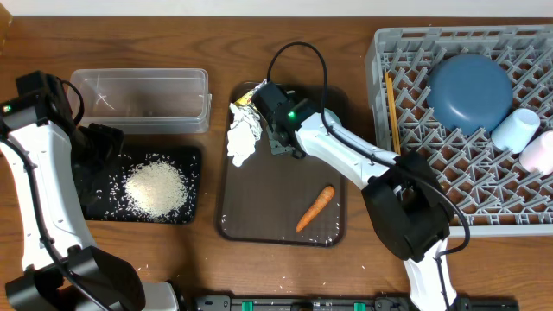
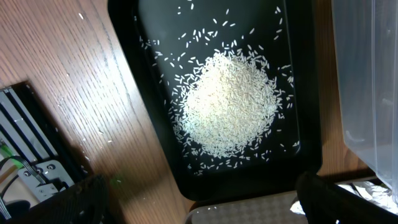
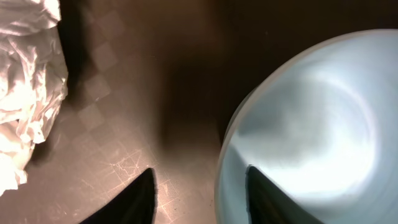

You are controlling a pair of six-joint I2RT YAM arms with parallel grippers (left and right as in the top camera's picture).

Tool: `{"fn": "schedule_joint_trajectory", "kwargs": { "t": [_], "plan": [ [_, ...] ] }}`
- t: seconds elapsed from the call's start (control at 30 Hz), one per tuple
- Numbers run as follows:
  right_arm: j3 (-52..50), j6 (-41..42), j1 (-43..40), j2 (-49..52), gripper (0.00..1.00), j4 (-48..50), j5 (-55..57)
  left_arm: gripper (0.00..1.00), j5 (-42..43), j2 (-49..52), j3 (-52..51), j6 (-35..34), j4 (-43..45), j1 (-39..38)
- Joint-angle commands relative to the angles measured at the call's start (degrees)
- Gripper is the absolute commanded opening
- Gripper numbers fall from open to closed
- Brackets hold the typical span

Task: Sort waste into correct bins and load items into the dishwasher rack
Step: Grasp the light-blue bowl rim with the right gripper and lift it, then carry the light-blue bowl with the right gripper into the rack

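My right gripper (image 1: 276, 121) (image 3: 199, 171) is low over the brown serving tray (image 1: 276, 190) and straddles the rim of a pale blue round cup (image 3: 305, 130). One finger is inside, one outside, with a gap showing. From overhead the arm hides that cup. A crumpled piece of foil lies just left, a wrapper (image 1: 249, 95) behind it, a carrot (image 1: 315, 207) toward the front. Rice (image 1: 155, 188) (image 2: 227, 102) is heaped in the black tray (image 1: 194, 186) (image 2: 249, 180). My left gripper (image 1: 102, 142) (image 2: 208, 205) hangs wide open above it, holding nothing.
The clear tub (image 1: 138, 78) (image 2: 367, 81) stands behind the black tray. The grey rack (image 1: 406, 52) at the right holds an upturned blue bowl (image 1: 469, 91), a white cup (image 1: 516, 130), a pale cup (image 1: 540, 151) and chopsticks (image 1: 393, 108). Stray rice grains dot the table.
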Motion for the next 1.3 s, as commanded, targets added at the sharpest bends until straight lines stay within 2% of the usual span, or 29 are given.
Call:
{"fn": "schedule_joint_trajectory", "kwargs": {
  "t": [0.0,0.07,0.27,0.5,0.57,0.7,0.83,1.0,1.27],
  "plan": [
    [-0.37,0.87,0.31,0.48,0.35,0.52,0.85,0.99,-0.31,0.55,0.50,-0.52,-0.17,0.20],
    [-0.37,1.22,0.37,0.48,0.31,0.96,0.85,0.99,-0.31,0.55,0.50,-0.52,-0.17,0.20],
    [-0.37,1.70,0.35,0.46,0.31,1.07,0.66,0.99,-0.31,0.55,0.50,-0.52,-0.17,0.20],
    [-0.42,1.73,0.31,1.57,0.39,1.16,2.03,0.99,-0.31,0.55,0.50,-0.52,-0.17,0.20],
    [-0.42,1.73,0.31,2.58,0.37,1.09,2.14,0.99,-0.31,0.55,0.50,-0.52,-0.17,0.20],
    [-0.42,1.73,-0.02,3.23,0.26,0.66,2.10,0.99,-0.31,0.55,0.50,-0.52,-0.17,0.20],
    [0.13,1.70,-0.02,2.49,0.22,0.66,2.12,0.99,-0.31,0.55,0.50,-0.52,-0.17,0.20],
    [0.81,1.73,-0.13,0.63,0.01,0.02,1.77,0.99,-0.31,0.55,0.50,-0.52,-0.17,0.20],
    [0.81,1.70,-0.20,-7.87,0.02,-2.86,1.18,0.99,-0.31,0.55,0.50,-0.52,-0.17,0.20]
  ]
}}
